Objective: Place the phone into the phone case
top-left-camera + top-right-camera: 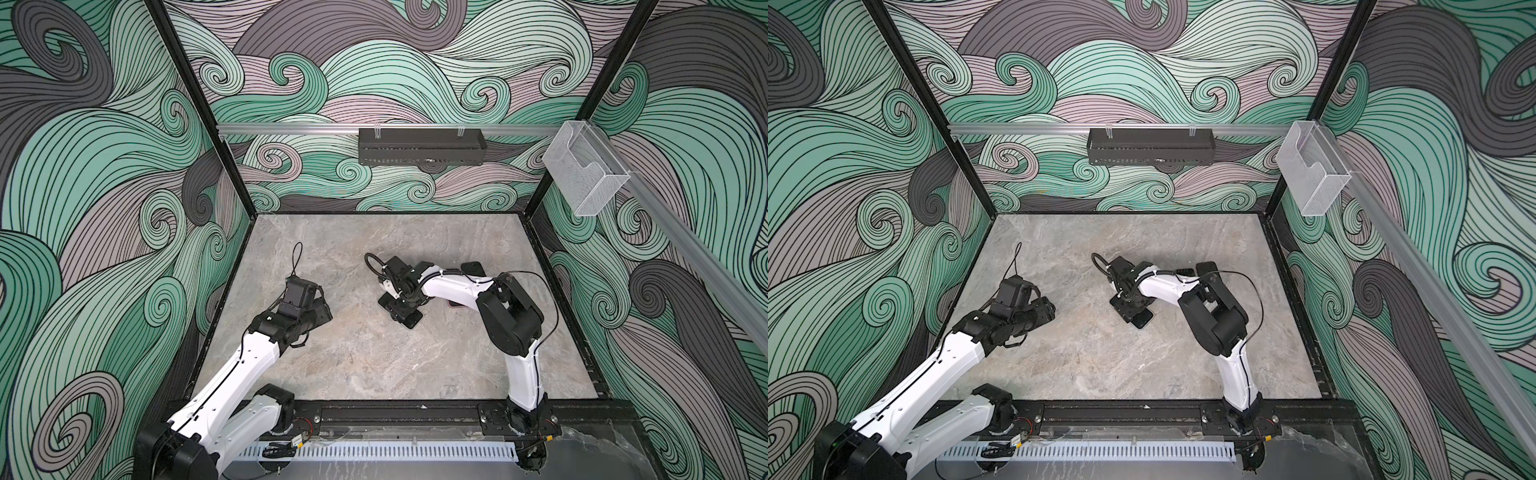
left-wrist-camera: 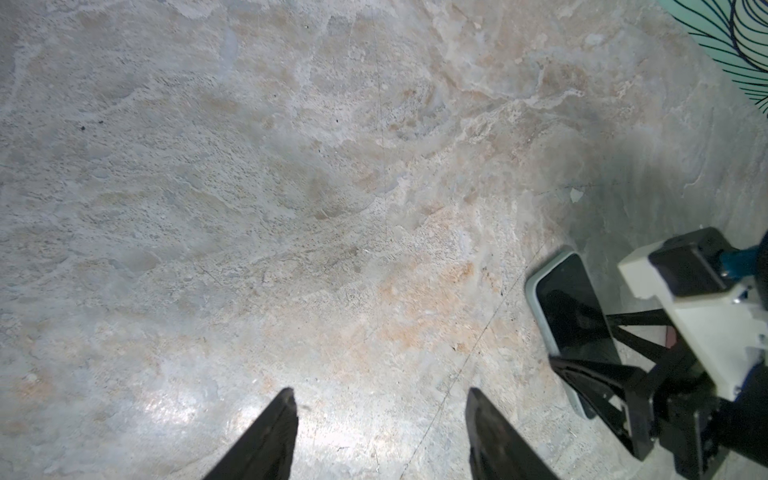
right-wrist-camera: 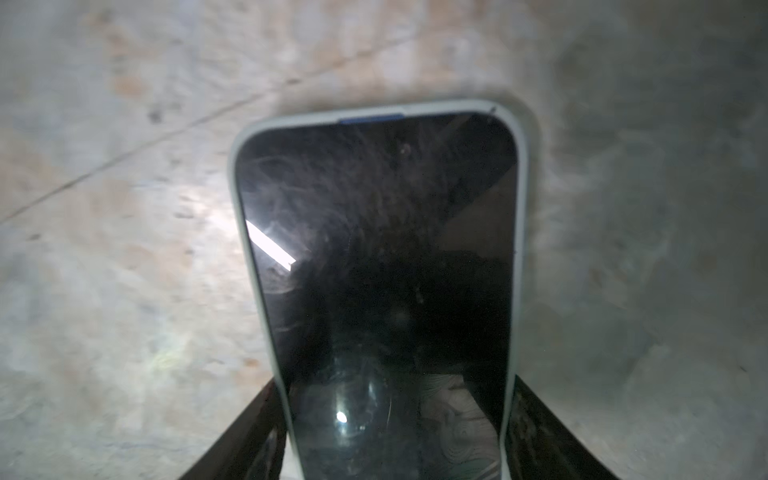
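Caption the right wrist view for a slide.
Right gripper flanks the phone lying in its pale case on marble tabletop.

Phone (image 3: 374,270) and phone case (image 3: 436,108), near end cut off in the right wrist view, right gripper (image 3: 397,384) fingers' contact with the case blurred, in both top views dark object (image 1: 473,268) at gripper's 2 o'clock half hidden behind right arm (image 1: 453,289).

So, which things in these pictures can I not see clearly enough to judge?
1. Contact: in the right wrist view, blur and the picture's edge hide whether the right gripper presses the phone case.
2. The phone: its end between the fingers is cut off there, and in both top views the gripper covers most of it.
3. A dark object in a top view: the right arm hides most of it, so it is unidentifiable.
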Robot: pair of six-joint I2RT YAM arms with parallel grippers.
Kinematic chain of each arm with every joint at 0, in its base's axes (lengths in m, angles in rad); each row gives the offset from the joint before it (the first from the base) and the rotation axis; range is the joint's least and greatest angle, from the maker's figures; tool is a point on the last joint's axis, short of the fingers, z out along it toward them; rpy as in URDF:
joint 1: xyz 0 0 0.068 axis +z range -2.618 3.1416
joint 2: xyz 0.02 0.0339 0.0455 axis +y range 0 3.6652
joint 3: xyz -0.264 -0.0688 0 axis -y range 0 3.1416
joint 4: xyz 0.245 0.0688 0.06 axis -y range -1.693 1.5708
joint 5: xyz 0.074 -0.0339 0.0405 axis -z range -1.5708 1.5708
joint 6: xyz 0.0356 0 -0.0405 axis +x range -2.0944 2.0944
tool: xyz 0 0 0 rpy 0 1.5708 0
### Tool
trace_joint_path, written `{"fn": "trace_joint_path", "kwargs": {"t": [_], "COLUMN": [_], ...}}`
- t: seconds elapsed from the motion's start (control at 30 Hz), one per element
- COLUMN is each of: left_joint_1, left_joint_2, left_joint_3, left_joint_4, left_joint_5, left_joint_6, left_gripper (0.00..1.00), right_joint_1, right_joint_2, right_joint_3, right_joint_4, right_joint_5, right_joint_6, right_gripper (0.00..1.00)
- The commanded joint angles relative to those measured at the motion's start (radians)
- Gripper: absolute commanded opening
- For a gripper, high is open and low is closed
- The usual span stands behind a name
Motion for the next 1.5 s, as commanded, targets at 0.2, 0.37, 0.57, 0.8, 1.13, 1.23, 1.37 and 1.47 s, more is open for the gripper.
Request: {"fn": "trace_joint_path", "kwargs": {"t": [0.2, 0.37, 0.57, 0.8, 1.13, 1.23, 1.37, 1.47], "left_joint_1": [0.011, 0.019, 0.027, 0.044, 0.141, 0.163, 0.190, 0.211], "left_joint_2": [0.020, 0.032, 0.074, 0.101, 0.166, 0.156, 0.080, 0.048], "left_joint_3": [-0.008, -0.008, -0.004, 0.038, 0.155, 0.131, 0.020, -0.115], "left_joint_4": [0.004, 0.024, 0.062, 0.086, 0.101, 0.144, 0.312, 0.571], "left_joint_5": [0.010, 0.009, -0.030, -0.116, -0.205, -0.285, -0.388, -0.420], "left_joint_6": [0.063, 0.095, 0.116, 0.157, 0.253, 0.314, 0.405, 0.504], "left_gripper": [0.66, 0.71, 0.71, 0.76, 0.87, 0.87, 0.88, 0.88], "right_joint_1": [-0.128, -0.160, -0.163, -0.164, -0.192, -0.196, -0.230, -0.332], "right_joint_2": [-0.037, -0.005, 0.007, -0.091, -0.310, -0.404, -0.583, -0.720], "right_joint_3": [0.011, 0.033, 0.044, 0.014, -0.026, -0.077, -0.258, -0.438], "right_joint_4": [-0.014, -0.018, -0.019, -0.019, -0.017, 0.000, 0.166, 0.398], "right_joint_5": [0.167, 0.159, 0.128, 0.133, 0.063, 0.101, 0.191, 0.132], "right_joint_6": [0.234, 0.300, 0.319, 0.287, 0.208, 0.139, 0.020, 0.000], "right_gripper": [0.51, 0.55, 0.65, 0.85, 0.99, 0.99, 0.99, 1.00]}}
